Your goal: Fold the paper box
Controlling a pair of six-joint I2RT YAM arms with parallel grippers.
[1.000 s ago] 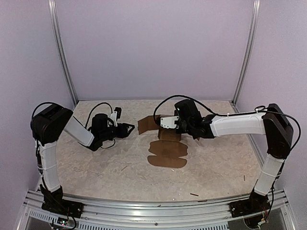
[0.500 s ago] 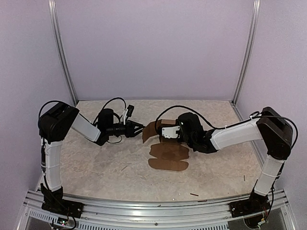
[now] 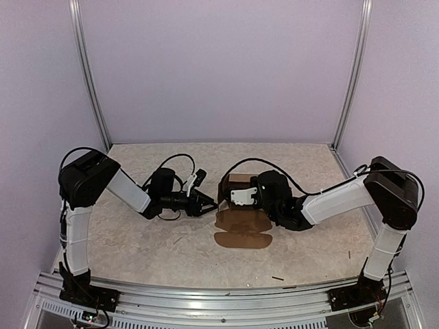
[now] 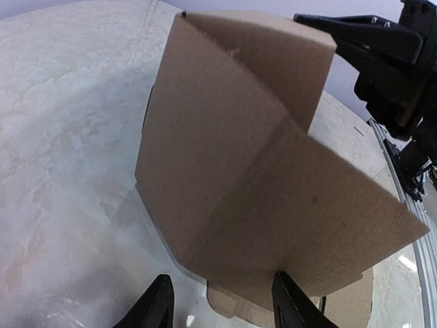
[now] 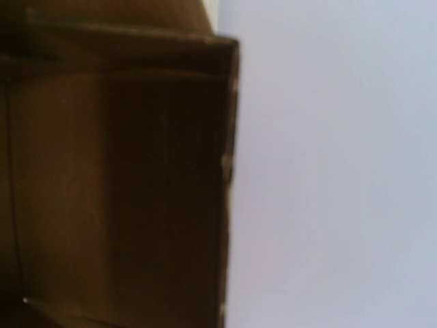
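The paper box (image 3: 241,229) is a brown cardboard sheet at the table's middle. Its rounded flaps lie flat toward me and its far panels (image 3: 238,179) stand folded up. My right gripper (image 3: 228,192) reaches in from the right and is shut on the raised panel's top edge, as the left wrist view shows (image 4: 341,31). Dark cardboard (image 5: 116,178) fills the left half of the right wrist view, with the fingers hidden. My left gripper (image 3: 208,203) points right at the box and is open (image 4: 225,307). One fingertip (image 4: 287,294) touches the lower edge of the raised panels (image 4: 232,157).
Tiny dark scraps lie on the marbled table (image 3: 137,240), at the front (image 3: 277,278), the middle left (image 3: 177,240) and the right (image 3: 348,254). Metal posts (image 3: 89,75) (image 3: 352,75) and purple walls close the back. A rail (image 3: 206,295) runs along the near edge.
My left arm has swung right until its open gripper meets the box. The right gripper has come down and nearer, and the box's far panels now stand more upright.
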